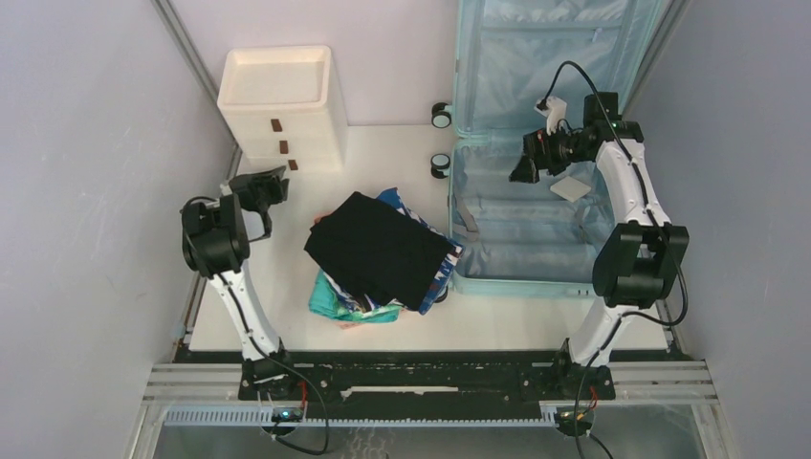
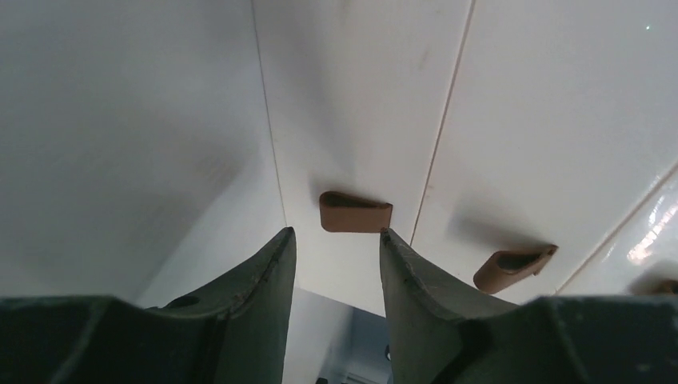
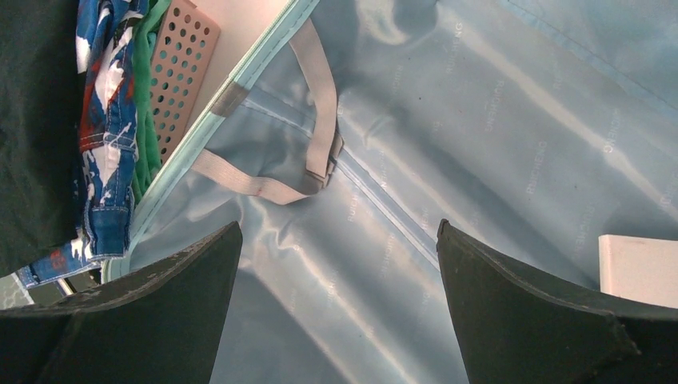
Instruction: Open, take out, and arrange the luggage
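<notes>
Over the luggage [image 1: 536, 239] lying open at two o'clock, the right gripper [image 1: 524, 170] hangs spread and may snag the loose strap [image 3: 320, 104] rather than the flat white piece [image 1: 571, 188], the left gripper [image 1: 274, 186] part open at ten.

Top external: fixed high, above and behind the arm bases, looking steeply down. It takes in the whole table, with the luggage [image 1: 521, 239] lying open at right rear.

Left wrist: well left of the luggage, hard up against the front of the white drawer box [image 2: 360, 96], frame tilted, left gripper [image 2: 336, 234] along the bottom edge.

Right wrist: close over the luggage's lower half, facing down into the lining, right gripper [image 3: 340, 228] at the bottom.

Shared: right wrist and top both catch the grey strap [image 3: 320, 104], the white card [image 3: 640, 268] and the clothes pile [image 1: 383, 249] just left of the luggage. Left wrist and top share the drawer box.
</notes>
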You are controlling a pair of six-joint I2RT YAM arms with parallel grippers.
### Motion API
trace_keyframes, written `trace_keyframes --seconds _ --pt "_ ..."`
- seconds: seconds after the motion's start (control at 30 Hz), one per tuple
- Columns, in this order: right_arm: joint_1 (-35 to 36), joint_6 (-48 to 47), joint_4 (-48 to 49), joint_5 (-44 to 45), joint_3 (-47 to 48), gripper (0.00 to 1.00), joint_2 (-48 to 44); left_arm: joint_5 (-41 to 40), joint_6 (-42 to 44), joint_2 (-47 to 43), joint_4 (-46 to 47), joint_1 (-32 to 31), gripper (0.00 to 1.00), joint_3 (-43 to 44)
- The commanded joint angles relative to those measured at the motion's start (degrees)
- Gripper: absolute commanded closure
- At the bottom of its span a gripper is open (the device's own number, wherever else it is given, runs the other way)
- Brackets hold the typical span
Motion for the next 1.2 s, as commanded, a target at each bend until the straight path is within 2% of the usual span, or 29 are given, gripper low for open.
trace_keyframes --seconds 0.0,0.13,0.33,0.6,0.8,0.93,1.17 --pt "-0.19 0.06 -0.23 -0.67 3.45 0.00 0.76 -0.12 -5.22 2.42 2.73 -0.85 0.52 5.22" --pt "-0.19 0.02 -0.77 -0.74 4.68 0.00 2.05 0.13 -7.58 4.62 2.20 -1.50 0.52 7.84" --pt "-0.19 0.01 -1.21 -0.58 6.22 0.00 3.33 -2.59 -14.21 6.45 5.00 -2.14 0.51 6.45" --pt "-0.10 -0.12 -1.76 -0.40 7.32 0.00 4.55 -3.41 -18.82 8.59 6.94 -3.14 0.48 8.21" --pt "-0.10 -0.25 -1.86 -0.24 7.65 0.00 4.93 -5.96 -23.18 9.70 9.23 -4.16 0.48 7.45" --pt "-0.09 -0.20 -2.03 -0.23 8.05 0.00 5.15 -7.78 -27.17 10.57 11.27 -4.80 0.52 7.80" --pt "-0.02 -0.42 -2.21 -0.21 7.88 0.00 5.17 -14.56 -31.50 5.69 13.33 -5.52 0.45 -0.05"
